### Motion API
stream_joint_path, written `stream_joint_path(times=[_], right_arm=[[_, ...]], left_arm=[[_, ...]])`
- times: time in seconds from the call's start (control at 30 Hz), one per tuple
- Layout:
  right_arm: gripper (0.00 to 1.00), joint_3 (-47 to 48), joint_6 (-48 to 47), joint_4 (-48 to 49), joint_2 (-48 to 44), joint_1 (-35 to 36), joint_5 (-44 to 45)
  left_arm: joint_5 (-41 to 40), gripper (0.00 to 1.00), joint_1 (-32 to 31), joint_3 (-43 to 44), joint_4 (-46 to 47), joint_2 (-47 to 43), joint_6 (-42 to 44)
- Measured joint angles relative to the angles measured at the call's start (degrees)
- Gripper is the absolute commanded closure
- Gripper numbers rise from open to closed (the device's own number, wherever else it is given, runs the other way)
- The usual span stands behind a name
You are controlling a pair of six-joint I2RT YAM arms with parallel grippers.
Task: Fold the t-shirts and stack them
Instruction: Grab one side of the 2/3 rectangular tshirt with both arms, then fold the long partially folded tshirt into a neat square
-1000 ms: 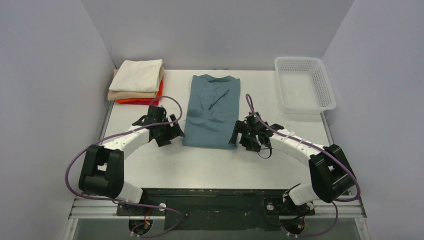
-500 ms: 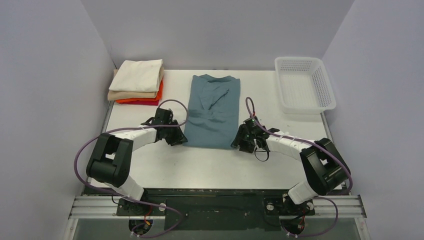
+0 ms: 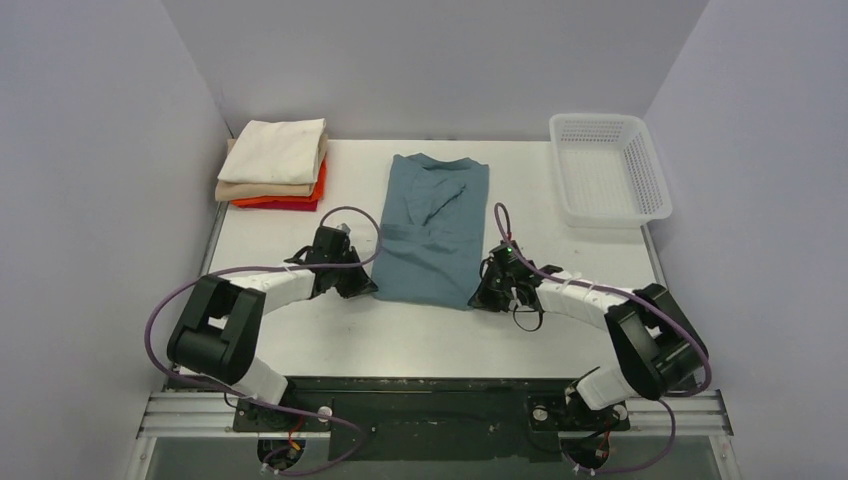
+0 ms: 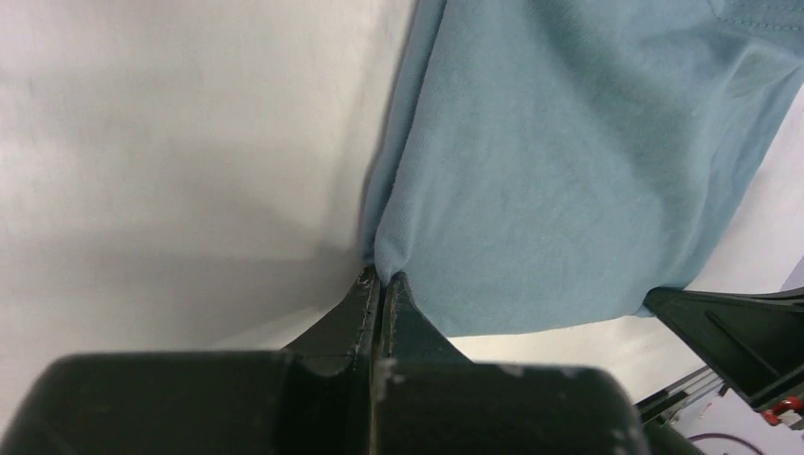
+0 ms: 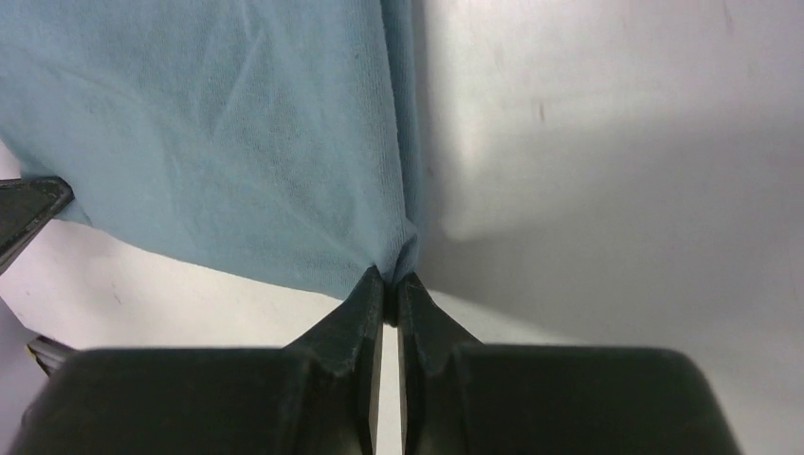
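A teal-blue t-shirt [image 3: 432,228] lies folded into a long strip down the middle of the table, collar at the far end. My left gripper [image 3: 366,288] is shut on its near left corner [image 4: 384,261], the cloth pinched between the fingertips. At the near right corner [image 5: 398,254], my right gripper [image 3: 477,297] is shut on the cloth in the same way. Both grippers sit low at the table surface. A stack of folded t-shirts [image 3: 275,165], cream on top, then tan, orange and red, rests at the far left.
A white perforated basket [image 3: 608,168] stands at the far right corner of the table [image 3: 430,335]. Grey walls close in the left, back and right sides. Purple cables loop over both arms.
Both grippers moved down and inward to the teal shirt's near corners and went from open to shut on the cloth. The shirt's near edge has shifted slightly.
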Motion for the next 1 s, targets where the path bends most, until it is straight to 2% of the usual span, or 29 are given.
stream_joint_path(times=[0.2, 0.37, 0.5, 0.63, 0.8, 1.0], right_arm=[[1.00, -7.1, 0.3, -7.0, -12.2, 2.6, -2.7], [1.00, -11.9, 2.5, -15.1, -26.0, 6.6, -5.8], [1.00, -12.3, 6.1, -21.6, -38.2, 12.6, -7.5], [1.00, -11.3, 10.4, -26.9, -47.0, 17.0, -9.4], [1.00, -4.7, 12.1, -31.7, -49.9, 16.0, -11.8], [1.00, 4.3, 7.7, -34.0, -46.9, 5.5, -15.3]], left_arm=[[-3.8, 1.00, -5.6, -10.3, -3.1, -12.9, -2.4], [-5.1, 1.00, -11.4, -17.3, -15.0, -30.1, -7.1], [-6.9, 1.00, -17.4, -16.4, -27.5, -45.8, -11.3], [-8.5, 1.00, -20.2, -10.6, -38.2, -55.2, -14.1], [-10.1, 1.00, -20.6, -0.9, -45.0, -58.3, -14.3], [-13.8, 1.00, -20.3, 6.2, -44.0, -50.7, -11.6]])
